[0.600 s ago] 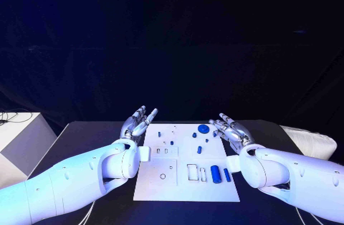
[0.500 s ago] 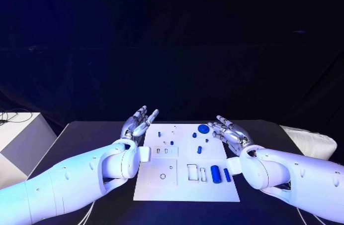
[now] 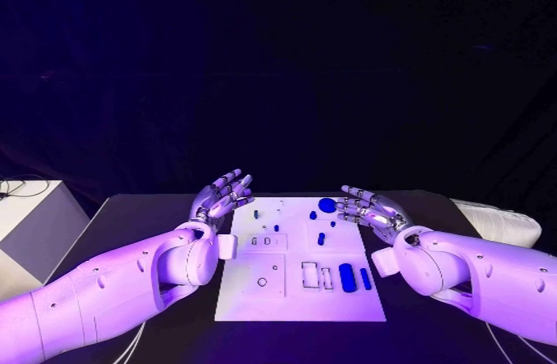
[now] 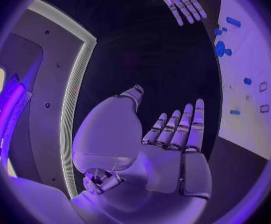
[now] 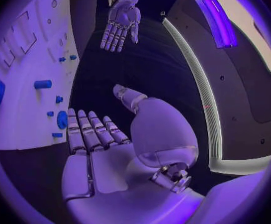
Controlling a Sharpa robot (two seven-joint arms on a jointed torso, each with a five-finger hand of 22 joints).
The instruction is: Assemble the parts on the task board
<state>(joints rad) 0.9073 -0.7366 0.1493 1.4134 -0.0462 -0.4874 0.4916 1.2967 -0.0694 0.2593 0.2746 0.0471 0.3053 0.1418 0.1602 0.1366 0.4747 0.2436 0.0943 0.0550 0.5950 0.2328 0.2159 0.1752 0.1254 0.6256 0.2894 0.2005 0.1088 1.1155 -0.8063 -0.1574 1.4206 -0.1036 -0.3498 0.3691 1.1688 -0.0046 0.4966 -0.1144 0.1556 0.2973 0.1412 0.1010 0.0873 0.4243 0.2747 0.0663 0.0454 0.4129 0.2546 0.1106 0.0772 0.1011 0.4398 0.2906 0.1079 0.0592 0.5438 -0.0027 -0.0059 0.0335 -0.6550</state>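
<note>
left hand (image 3: 224,195) empty, right hand (image 3: 369,208) empty, flanking task board (image 3: 286,299)

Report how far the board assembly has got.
Done: nothing that I can confirm; whether the small parts at the far end of the board are seated is too small to tell. In hand: nothing; the left hand and right hand are open at the board's far corners, holding no part. Left: the large cylinder and slim bar lie loose near the front slots.
</note>
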